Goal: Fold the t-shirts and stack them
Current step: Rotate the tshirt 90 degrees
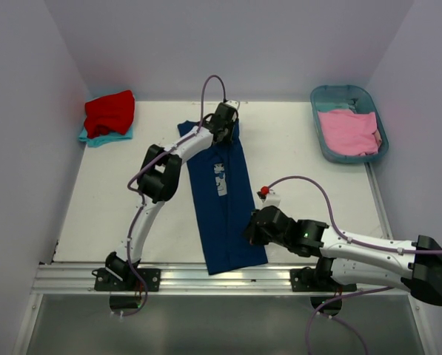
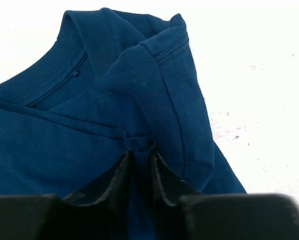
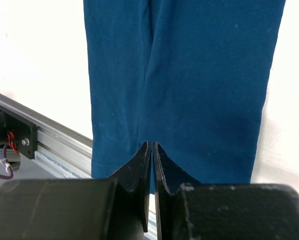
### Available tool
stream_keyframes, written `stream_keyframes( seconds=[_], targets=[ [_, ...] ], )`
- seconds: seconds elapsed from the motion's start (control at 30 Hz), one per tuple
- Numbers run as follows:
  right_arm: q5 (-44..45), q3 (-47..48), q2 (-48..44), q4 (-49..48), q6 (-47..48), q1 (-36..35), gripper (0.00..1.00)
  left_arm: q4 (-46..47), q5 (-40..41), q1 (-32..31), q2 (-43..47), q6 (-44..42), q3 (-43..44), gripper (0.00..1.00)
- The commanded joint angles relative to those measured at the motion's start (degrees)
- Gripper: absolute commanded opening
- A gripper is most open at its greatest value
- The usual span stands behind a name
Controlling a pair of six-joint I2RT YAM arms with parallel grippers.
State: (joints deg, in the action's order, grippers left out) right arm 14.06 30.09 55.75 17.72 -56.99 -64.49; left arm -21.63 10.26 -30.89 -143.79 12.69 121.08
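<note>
Navy t-shirt [image 1: 224, 214] lies on the white desk [image 1: 302, 170] folded lengthwise into a long narrow strip. Its collar [image 2: 74, 47] is at the far end and its hem is at the near end, reaching the metal rail [image 1: 206, 279] along the desk's near edge. The pale square print [image 1: 219, 180] faces up about midway along the strip.

The left pincer [image 1: 222, 133] is down on the far end of the strip, just near of the collar. In the left wrist view its two black fingers [image 2: 116, 175] stand close together with a small bunch of navy cloth gathered between their tips, so it is pinching the shirt beside the folded-in sleeve seam.

The right pincer [image 1: 252, 231] sits at the near right part of the strip, close to the hem. In the right wrist view its fingers [image 3: 139, 162] are pressed almost together with only a thin slit between them. Their tips are above the cloth just short of the hem, where a crease runs up the shirt, and they hold nothing.

At the far left corner a red t-shirt [image 1: 109, 112] rests folded on top of a teal t-shirt [image 1: 95, 137], well apart from the navy one. At the far right, a pink t-shirt [image 1: 348, 132] lies inside a teal plastic tub [image 1: 320, 96].
</note>
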Motion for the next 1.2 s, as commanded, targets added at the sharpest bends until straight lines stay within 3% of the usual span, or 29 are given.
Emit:
stream_keyframes(
  seconds=[0.0, 0.13, 0.23, 0.47, 0.7, 0.87, 0.97, 1.07, 1.17],
  targets=[
    [2.0, -0.4, -1.1, 0.5, -0.4, 0.0, 0.09, 1.3, 1.2, 0.2, 2.9, -1.3, -1.5, 0.28],
    [2.1, -0.5, -1.0, 0.4, -0.4, 0.0, 0.08, 2.9, 1.9, 0.2, 5.7, -1.3, -3.7, 0.51],
    [2.1, -0.6, -1.0, 0.4, -0.3, -0.1, 0.08, 3.4, 3.0, 0.2, 7.1, -1.3, -4.6, 0.63],
    [2.3, -0.7, -0.6, 0.2, -0.4, 0.0, 0.07, 4.3, 3.7, 0.2, 8.2, -1.2, -5.7, 0.66],
    [2.3, -0.8, -0.7, 0.5, -0.4, 0.1, 0.05, 8.4, 3.0, 0.2, 9.5, -1.3, -9.5, 0.5],
    [2.4, -0.8, -1.0, 0.8, -0.4, 0.0, 0.03, 8.2, 2.6, 0.2, 9.0, -1.2, -9.3, 0.48],
    [2.4, -0.8, -0.9, 0.9, -0.4, 0.0, 0.01, 10.1, 2.0, 0.2, 10.0, -1.3, -11.2, 0.32],
    [2.4, -0.8, -0.9, 0.8, -0.4, 0.0, 0.0, 10.6, 2.0, 0.2, 10.5, -1.6, -11.4, 0.02],
    [2.5, -0.8, -0.7, 0.8, -0.4, 0.0, 0.0, 10.7, 2.4, 0.2, 10.6, -1.7, -11.8, 0.0]
  ],
)
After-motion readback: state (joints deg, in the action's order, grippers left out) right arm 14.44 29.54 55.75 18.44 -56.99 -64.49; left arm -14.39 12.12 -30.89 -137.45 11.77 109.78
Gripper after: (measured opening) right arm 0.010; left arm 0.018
